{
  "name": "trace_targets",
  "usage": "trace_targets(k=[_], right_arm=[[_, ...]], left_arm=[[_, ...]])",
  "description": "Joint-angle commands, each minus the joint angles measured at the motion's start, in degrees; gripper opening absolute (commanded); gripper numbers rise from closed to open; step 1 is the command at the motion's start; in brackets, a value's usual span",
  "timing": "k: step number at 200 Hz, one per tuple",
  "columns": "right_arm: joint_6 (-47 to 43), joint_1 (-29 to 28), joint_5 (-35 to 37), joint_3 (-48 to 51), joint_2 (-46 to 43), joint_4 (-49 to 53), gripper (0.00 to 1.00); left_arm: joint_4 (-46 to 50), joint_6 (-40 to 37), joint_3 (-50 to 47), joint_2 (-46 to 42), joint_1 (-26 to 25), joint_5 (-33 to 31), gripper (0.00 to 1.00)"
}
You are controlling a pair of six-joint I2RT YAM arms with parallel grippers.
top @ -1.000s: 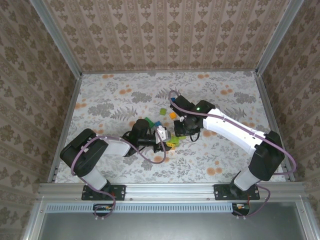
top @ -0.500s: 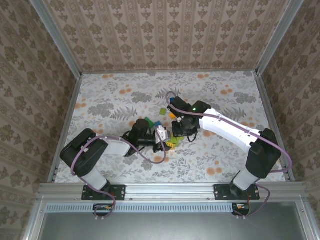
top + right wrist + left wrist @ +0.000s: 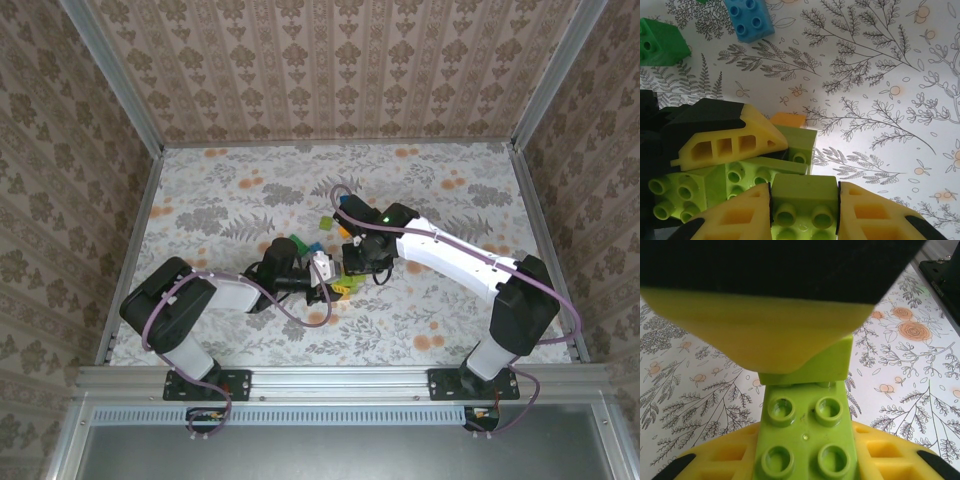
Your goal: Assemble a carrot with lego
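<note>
The carrot [image 3: 342, 287] is a small lime-green build with an orange brick [image 3: 787, 120] at its far end. My left gripper [image 3: 325, 279] is shut on its lime base brick [image 3: 805, 440], whose studs face the left wrist camera. My right gripper [image 3: 804, 212] is shut on another lime-green brick [image 3: 802, 192] and holds it against the build. That brick sits between the right gripper's fingers. In the top view the right gripper [image 3: 353, 263] stands close to the left one. More lime studs [image 3: 685, 192] of the build lie at the left.
Loose lego lies just beyond the grippers: a blue brick [image 3: 747, 17], a dark green brick [image 3: 660, 45] and a lime one [image 3: 327, 224]. Metal rails and patterned walls bound the flowered table [image 3: 450, 200].
My right arm has shifted slightly left, bringing its gripper closer to the left gripper and the build. The left arm has stayed in place.
</note>
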State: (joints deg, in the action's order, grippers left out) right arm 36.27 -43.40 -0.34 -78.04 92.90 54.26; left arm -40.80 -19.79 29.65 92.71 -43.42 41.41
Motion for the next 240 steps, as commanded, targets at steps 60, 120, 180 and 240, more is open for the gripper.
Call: trace_targets(k=[60, 120, 180, 240], right_arm=[[2.06, -1.19, 1.87, 0.59, 2.78, 2.15, 0.19], [2.90, -2.69, 3.63, -0.56, 3.78, 3.74, 0.19], [2.27, -3.64, 5.35, -2.79, 6.18, 6.41, 0.19], [2.21, -4.85, 6.93, -5.02, 8.22, 8.68, 0.19]], left_arm=[[1.51, -1.38, -1.37, 0.90, 0.18, 0.73, 0.35], [0.98, -1.39, -1.55, 1.34, 0.27, 0.58, 0.35], [0.80, -1.38, -1.70, 1.47, 0.31, 0.48, 0.35], [0.43, -1.48, -1.88, 1.69, 0.29, 0.23, 0.34]])
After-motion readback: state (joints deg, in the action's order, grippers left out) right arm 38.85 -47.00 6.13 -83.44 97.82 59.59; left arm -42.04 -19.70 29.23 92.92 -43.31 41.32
